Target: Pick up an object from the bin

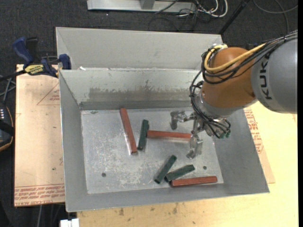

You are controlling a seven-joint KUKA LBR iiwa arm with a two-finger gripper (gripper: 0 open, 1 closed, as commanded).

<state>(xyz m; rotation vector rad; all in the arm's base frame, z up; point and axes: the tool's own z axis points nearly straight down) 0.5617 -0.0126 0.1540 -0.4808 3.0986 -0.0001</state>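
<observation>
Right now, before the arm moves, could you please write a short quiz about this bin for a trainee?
1. How many dark green sticks lie in the grey metal bin?
2. True or false: the gripper is over the right-hand end of the horizontal red-brown stick.
3. Which stick lies lowest in the camera view? A, the long red-brown stick on the left. B, the red-brown stick at the lower right. C, the dark green stick beside the left one.
Key: 1, three. 2, true. 3, B.
</observation>
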